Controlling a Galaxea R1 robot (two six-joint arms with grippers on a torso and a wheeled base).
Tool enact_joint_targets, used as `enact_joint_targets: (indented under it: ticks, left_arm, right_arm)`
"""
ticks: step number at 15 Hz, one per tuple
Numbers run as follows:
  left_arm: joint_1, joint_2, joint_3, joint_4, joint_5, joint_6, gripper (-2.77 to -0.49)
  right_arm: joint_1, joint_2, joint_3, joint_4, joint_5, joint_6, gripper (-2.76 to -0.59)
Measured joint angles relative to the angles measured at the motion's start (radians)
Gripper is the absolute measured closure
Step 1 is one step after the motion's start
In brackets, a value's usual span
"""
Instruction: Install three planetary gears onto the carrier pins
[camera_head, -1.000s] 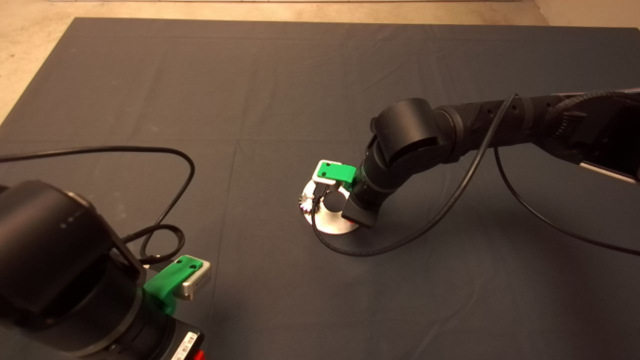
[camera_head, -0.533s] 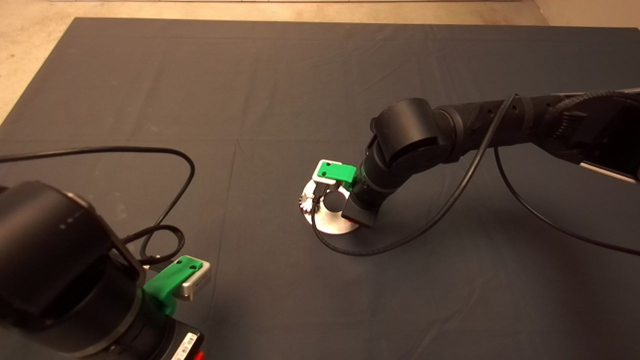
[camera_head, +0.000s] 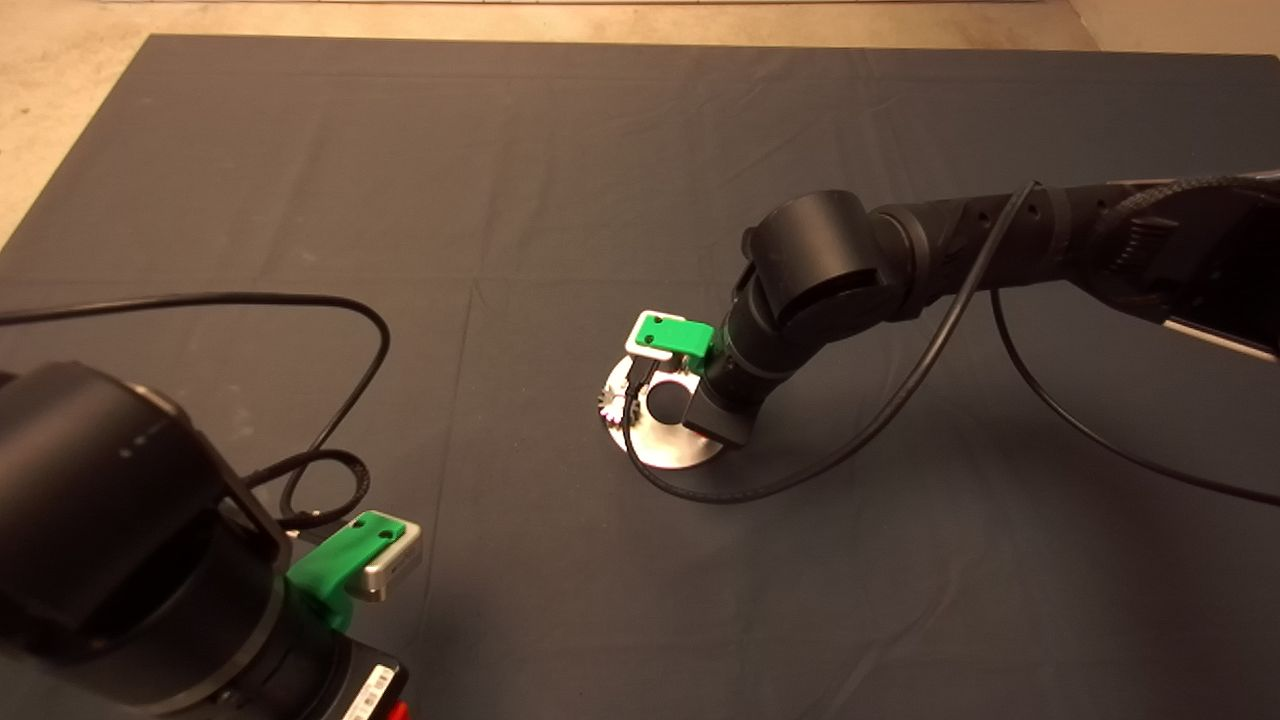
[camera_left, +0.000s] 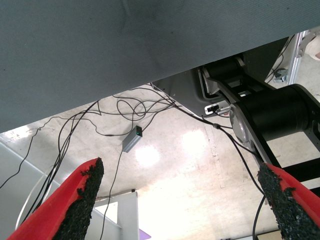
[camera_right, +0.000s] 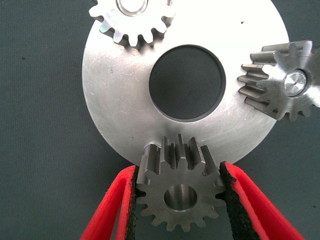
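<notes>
While the left gripper (camera_left: 180, 200) waits spread apart, the right gripper (camera_right: 180, 200) clamps a gear (camera_right: 178, 191). It hangs at the disc (camera_right: 115, 105) rim; two gears (camera_right: 281, 80) sit on pins.

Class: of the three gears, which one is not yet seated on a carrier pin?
The gear clamped in the right gripper; its centre hole is empty.

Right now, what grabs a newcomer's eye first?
The right pincer, at mat centre, grips a small dark-silver toothed gear at the edge of the flat round silver disc. Two matching gears already sit on the disc's pins. The left pincer waits open off the mat's edge.
</notes>
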Motion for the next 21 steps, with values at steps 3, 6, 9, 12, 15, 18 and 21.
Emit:
enact_joint_targets:
  ticks: [3,6,9,12,15,18,21]
  left_arm:
    - [0.0,0.0,0.0,0.0,0.0,0.0,-2.19]
    - [0.0,0.0,0.0,0.0,0.0,0.0,-2.19]
    - [0.0,0.0,0.0,0.0,0.0,0.0,-2.19]
    - [0.0,0.0,0.0,0.0,0.0,0.0,-2.19]
    - [0.0,0.0,0.0,0.0,0.0,0.0,-2.19]
    - [0.0,0.0,0.0,0.0,0.0,0.0,-2.19]
    - [0.0,0.0,0.0,0.0,0.0,0.0,-2.19]
  right_arm:
    - [0.003,0.0,0.0,0.0,0.0,0.007,-1.02]
    - [0.003,0.007,0.007,0.001,-0.002,0.013,-1.02]
    - [0.003,0.02,0.015,0.003,0.001,0.013,-1.02]
    - [0.002,0.02,0.016,0.004,-0.002,0.013,-1.02]
    - [0.002,0.02,0.016,0.004,0.0,0.013,-1.02]
    - [0.002,0.019,0.016,0.004,-0.001,0.013,-1.02]
    - [0.002,0.017,0.016,0.005,0.0,0.013,-1.02]
